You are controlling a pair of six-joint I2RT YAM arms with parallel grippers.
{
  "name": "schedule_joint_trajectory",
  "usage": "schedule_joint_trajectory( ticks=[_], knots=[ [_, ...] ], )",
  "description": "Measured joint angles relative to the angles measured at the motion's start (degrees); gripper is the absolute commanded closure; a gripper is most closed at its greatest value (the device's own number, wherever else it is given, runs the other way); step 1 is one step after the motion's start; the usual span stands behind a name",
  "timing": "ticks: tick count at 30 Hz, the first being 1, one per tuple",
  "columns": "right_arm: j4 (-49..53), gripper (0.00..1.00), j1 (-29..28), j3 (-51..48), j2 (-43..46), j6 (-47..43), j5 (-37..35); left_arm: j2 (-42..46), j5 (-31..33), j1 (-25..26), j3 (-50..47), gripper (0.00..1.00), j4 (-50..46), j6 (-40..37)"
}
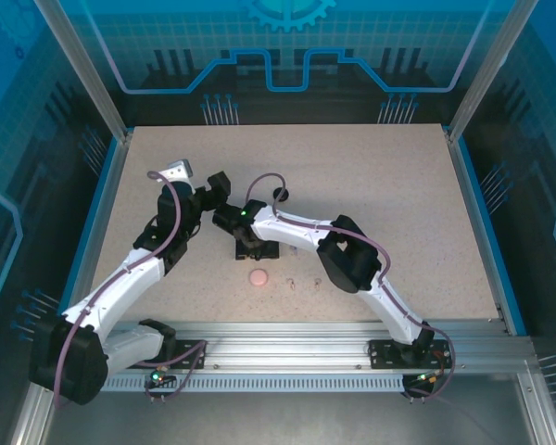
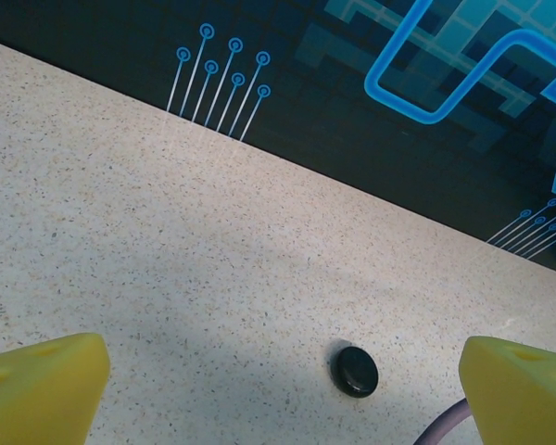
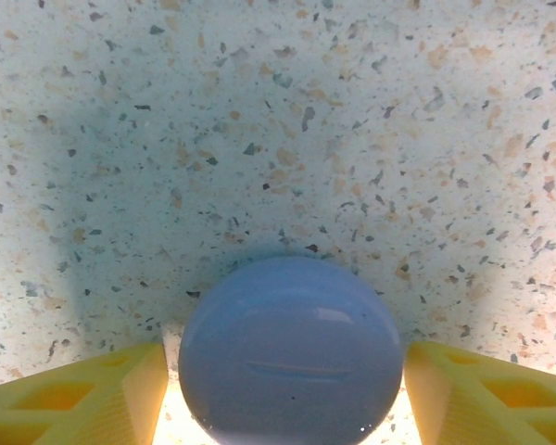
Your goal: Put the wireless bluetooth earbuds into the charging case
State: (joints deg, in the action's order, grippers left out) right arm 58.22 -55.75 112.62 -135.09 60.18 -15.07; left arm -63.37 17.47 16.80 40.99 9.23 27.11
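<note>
The right gripper (image 3: 285,371) is positioned low over the middle of the table (image 1: 380,176), and a round lavender charging case (image 3: 292,343) is seen between its yellow fingers (image 3: 74,403). One finger appears to be against the case while a thin bright gap is visible at the other, so it cannot be told whether the case is actually clamped. The left gripper (image 2: 287,371) is spread wide with nothing between its jaws and is held above the far half of the table. A round black case (image 2: 355,371) is seen on the bare surface near it. A pink case (image 1: 259,276) is set closer to the near edge. Tiny earbuds (image 1: 293,281) are laid just beside the pink case on its right-edge side, outside every case. Their colour cannot be made out.
</note>
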Motion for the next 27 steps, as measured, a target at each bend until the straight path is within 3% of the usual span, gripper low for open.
schedule_joint_trajectory(
  ticks=[10, 19, 27],
  knots=[
    [-1.46, 0.44, 0.46, 0.0, -0.04, -0.63, 1.01, 0.0, -1.05, -0.04, -0.02, 0.01, 0.02, 0.0],
    [-3.8, 0.63, 1.55, -0.48, 0.24, -1.55, 0.76, 0.0, -3.28, -0.09, -0.07, 0.01, 0.02, 0.0],
    [-6.38, 0.65, 2.21, -4.39, 4.0, -2.43, 0.94, 0.02, -7.1, -0.09, -0.07, 0.01, -0.15, 0.79]
  ],
)
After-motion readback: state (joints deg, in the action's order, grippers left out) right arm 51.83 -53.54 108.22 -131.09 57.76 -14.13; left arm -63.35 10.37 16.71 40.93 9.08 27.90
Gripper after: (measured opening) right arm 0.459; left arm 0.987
